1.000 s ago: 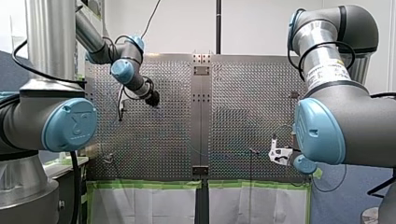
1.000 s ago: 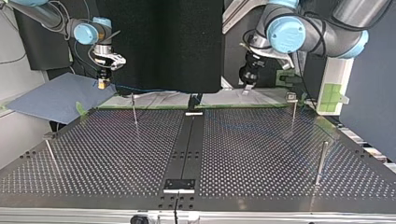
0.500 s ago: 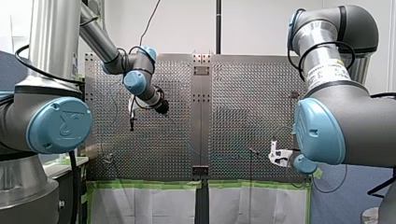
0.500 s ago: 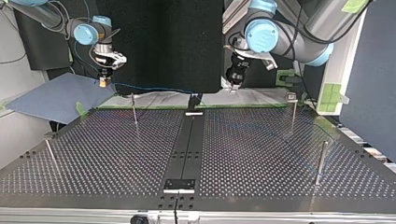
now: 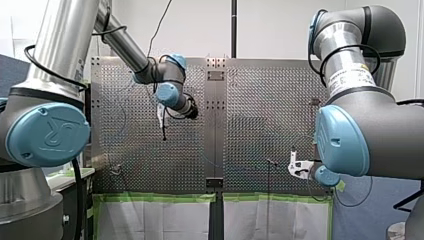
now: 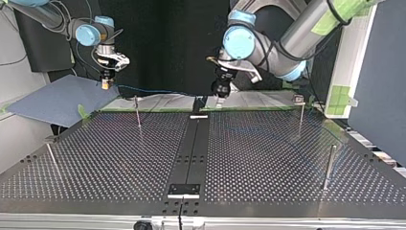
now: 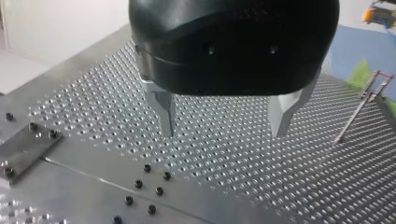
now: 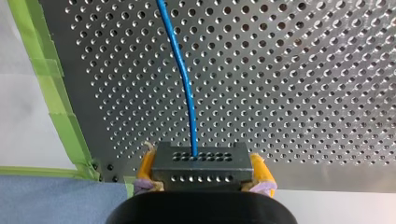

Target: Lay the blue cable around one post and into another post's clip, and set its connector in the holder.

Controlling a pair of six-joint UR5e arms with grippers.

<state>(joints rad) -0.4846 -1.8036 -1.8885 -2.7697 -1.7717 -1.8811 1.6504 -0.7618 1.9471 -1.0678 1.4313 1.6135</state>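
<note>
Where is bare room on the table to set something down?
Both open stretches of the table between the centre strip and the side posts. Crowded along the far edge: my left gripper, my right gripper holding the connector, the blue cable.

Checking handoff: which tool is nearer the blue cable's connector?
Right. My right tool is shut on the connector; my left tool hangs open near the centre strip, away from it.

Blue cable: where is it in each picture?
Front view: too thin to make out.
Top view: upper left, cable runs from my right gripper toward the middle.
Left wrist view: not clearly in it.
Right wrist view: runs ahead from the connector between the fingers.
Shared landmark: the green tape.
</note>
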